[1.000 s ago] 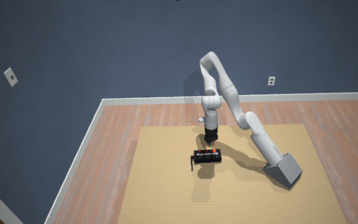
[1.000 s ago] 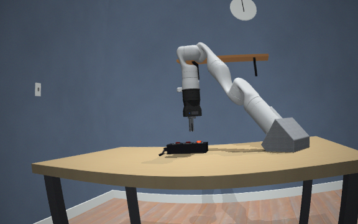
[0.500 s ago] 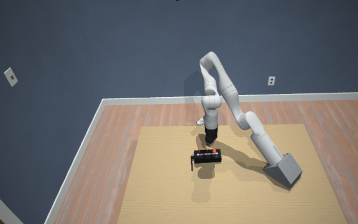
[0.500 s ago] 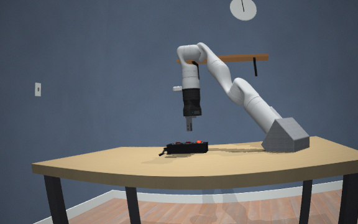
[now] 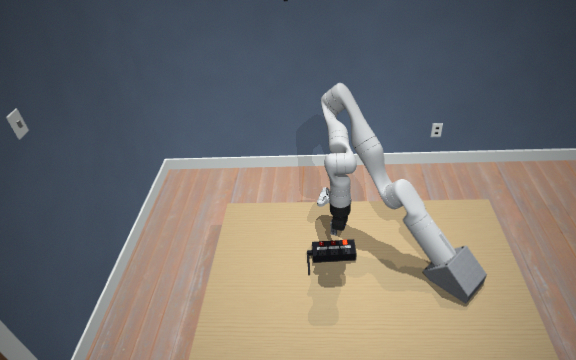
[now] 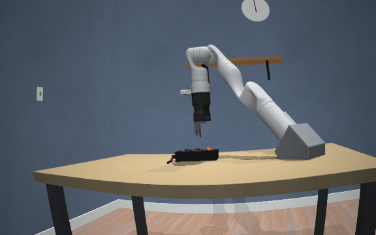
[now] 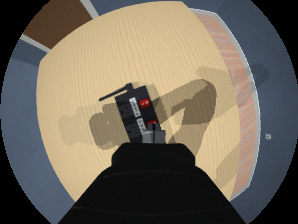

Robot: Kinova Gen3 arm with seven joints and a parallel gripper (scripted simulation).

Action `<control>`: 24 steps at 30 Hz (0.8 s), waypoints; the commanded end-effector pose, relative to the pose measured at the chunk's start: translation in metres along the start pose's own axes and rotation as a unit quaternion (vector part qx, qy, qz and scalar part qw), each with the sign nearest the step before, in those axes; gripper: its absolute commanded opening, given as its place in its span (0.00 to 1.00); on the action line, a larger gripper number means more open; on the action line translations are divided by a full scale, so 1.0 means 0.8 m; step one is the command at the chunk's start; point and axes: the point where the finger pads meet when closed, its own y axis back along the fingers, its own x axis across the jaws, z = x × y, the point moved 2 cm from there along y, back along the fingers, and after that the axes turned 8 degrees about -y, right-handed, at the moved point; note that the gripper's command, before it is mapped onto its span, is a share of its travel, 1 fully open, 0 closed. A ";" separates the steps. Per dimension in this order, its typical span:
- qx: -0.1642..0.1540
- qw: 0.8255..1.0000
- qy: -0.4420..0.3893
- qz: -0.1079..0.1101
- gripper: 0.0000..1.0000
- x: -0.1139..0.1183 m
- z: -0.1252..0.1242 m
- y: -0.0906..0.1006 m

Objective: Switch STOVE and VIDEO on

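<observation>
A black power strip (image 5: 333, 250) lies flat on the tan table, right way up, with three red switches along its far edge and a short black cord stub at its left end. The right switch (image 5: 344, 242) glows brighter orange than the other two. The strip also shows in the side view (image 6: 196, 155) and in the wrist view (image 7: 139, 116). My gripper (image 6: 197, 133) (image 5: 335, 231) is shut and empty. It points straight down and hovers well above the strip, over its middle part. In the wrist view the gripper body hides the near part of the strip.
The arm's grey base (image 5: 455, 273) stands on the table to the right of the strip. A wooden wall shelf (image 6: 250, 61) hangs behind the arm. The table edge curves at the front (image 6: 207, 186).
</observation>
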 end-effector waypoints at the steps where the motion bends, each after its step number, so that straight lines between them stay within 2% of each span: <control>1: 0.000 1.000 0.022 -0.001 0.00 -0.002 0.000 0.001; 10: 0.000 0.995 0.100 -0.001 0.00 -0.007 0.002 0.002; 24: 0.000 0.987 0.160 -0.001 0.00 -0.010 0.004 0.002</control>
